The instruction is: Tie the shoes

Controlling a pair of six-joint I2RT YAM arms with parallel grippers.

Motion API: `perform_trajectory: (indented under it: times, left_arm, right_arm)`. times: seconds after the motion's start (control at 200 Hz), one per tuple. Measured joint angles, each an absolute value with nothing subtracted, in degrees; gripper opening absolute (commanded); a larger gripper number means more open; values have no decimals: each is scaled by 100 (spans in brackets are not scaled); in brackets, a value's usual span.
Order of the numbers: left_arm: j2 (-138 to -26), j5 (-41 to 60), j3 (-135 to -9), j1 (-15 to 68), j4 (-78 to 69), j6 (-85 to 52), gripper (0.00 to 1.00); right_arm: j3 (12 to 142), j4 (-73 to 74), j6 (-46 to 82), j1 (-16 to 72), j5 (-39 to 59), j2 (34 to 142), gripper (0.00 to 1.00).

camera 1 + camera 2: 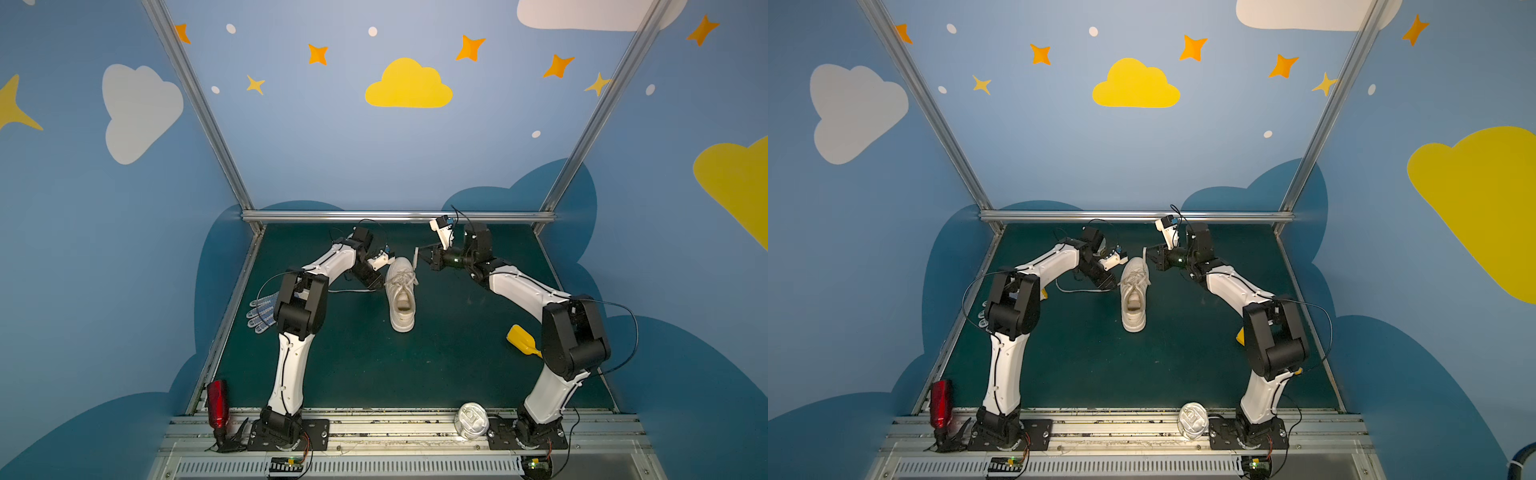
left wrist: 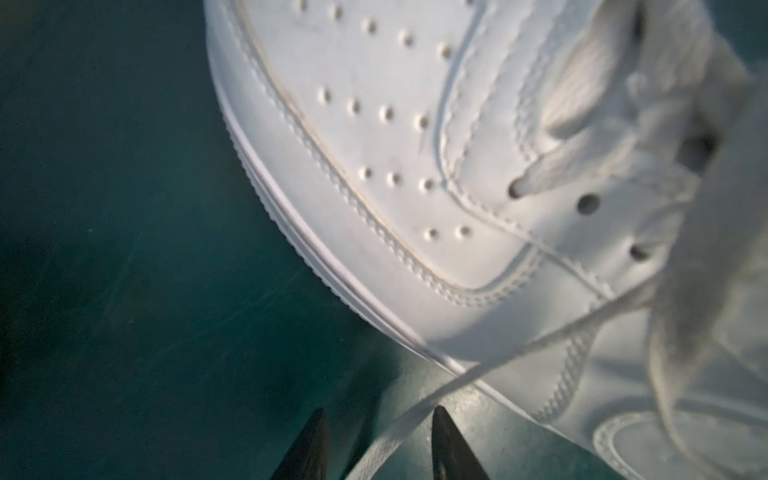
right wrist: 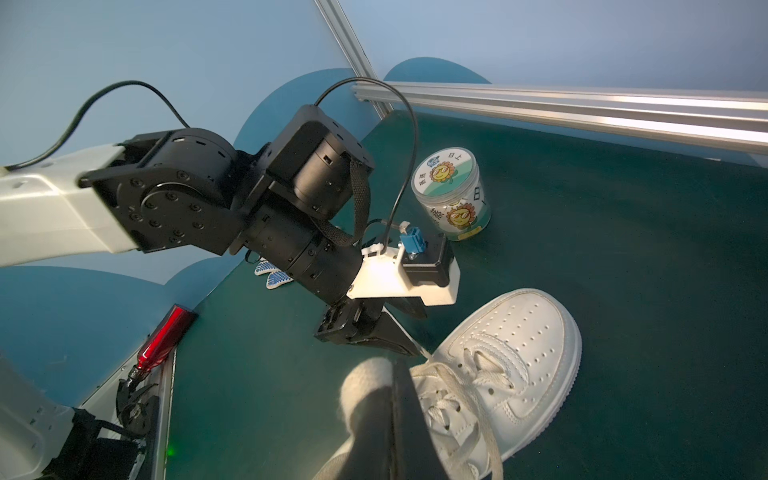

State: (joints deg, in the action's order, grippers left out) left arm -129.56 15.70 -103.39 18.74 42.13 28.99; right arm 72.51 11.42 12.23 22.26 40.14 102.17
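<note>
The white low-top sneaker [image 1: 401, 299] stands on its thick sole in the middle of the green surface [image 1: 457, 353], toe toward the far wall. Its flat laces are crossed but loose.

The left hand [image 1: 379, 286] sits low, just beside the shoe's left flank. The left wrist view shows its dark fingertips [image 2: 446, 444] standing narrowly apart with the left lace [image 2: 457, 382] running between them, not pinched. That view also gives the toe perforations, the double stitching and the ridged sole edge.

The right hand [image 1: 422, 255] hangs by the toe, closed on the right lace [image 1: 415, 257].

Both top views look into the pale beige insole [image 1: 402, 305]. Only the right wrist view shows a clear jar [image 3: 451, 199] with sunflower labels, upright and apart from the toe.
</note>
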Motion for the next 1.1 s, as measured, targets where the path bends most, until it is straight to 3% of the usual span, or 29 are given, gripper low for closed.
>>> perform_trajectory:
  times: [0.33, 0.601, 0.911, 1.101]
  left_arm:
    - [-12984, 1496, -10339, 2001, 4296, 2921, 30]
    - [-13113, 1363, -10339, 2051, 4289, 2912, 3]
    - [-13039, 1020, -10335, 2036, 4300, 2722, 3]
    - [-12348, 436, -10173, 2027, 4383, 2598, 3]
  right_arm:
    - [7251, 1135, 1413, 2193, 4060, 10217, 0]
    - [7113, 1133, 1457, 2185, 4062, 10047, 0]
    - [6696, 1302, 1634, 2145, 4058, 9686, 0]
    - [6267, 1492, 1857, 2078, 4053, 9297, 0]
